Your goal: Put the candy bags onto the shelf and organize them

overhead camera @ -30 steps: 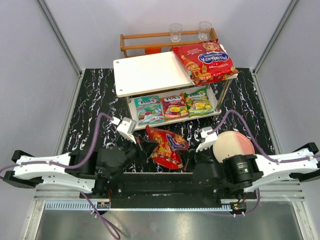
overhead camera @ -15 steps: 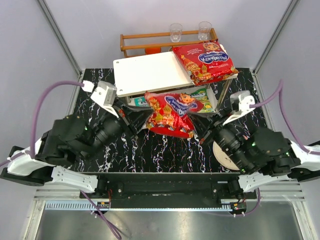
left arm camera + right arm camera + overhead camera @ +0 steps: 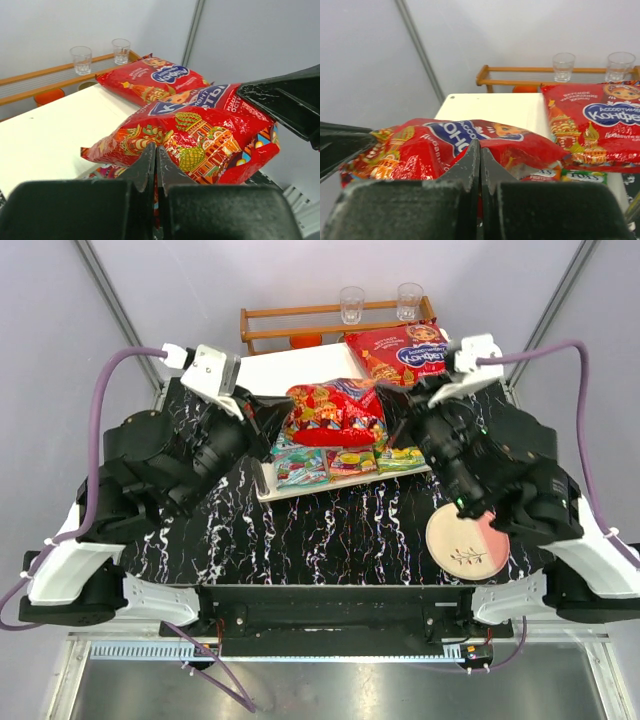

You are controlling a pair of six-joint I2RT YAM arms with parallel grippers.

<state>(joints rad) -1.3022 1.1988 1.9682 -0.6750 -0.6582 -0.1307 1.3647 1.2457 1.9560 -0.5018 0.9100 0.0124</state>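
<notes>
A large red candy bag (image 3: 333, 413) hangs in the air at the front edge of the white shelf (image 3: 290, 368), level with its top board. My left gripper (image 3: 262, 423) is shut on its left edge (image 3: 156, 150) and my right gripper (image 3: 397, 430) is shut on its right edge (image 3: 480, 145). A second large red bag (image 3: 408, 353) lies on the right of the top board (image 3: 65, 125), also in the right wrist view (image 3: 597, 122). The teal (image 3: 298, 466), red-orange (image 3: 350, 461) and green-yellow (image 3: 402, 457) small bags lie in a row on the lower board, partly hidden by the held bag.
A narrow brown wooden rack (image 3: 290, 325) with two glasses (image 3: 351, 304) stands behind the shelf. A round pink-and-cream plate (image 3: 468, 542) lies on the black marbled table at the right front. Grey walls close in on both sides.
Both arms have lifted the large red bag from the table in front of the shelf up and away, to the height of the top board. The plate is now uncovered.
</notes>
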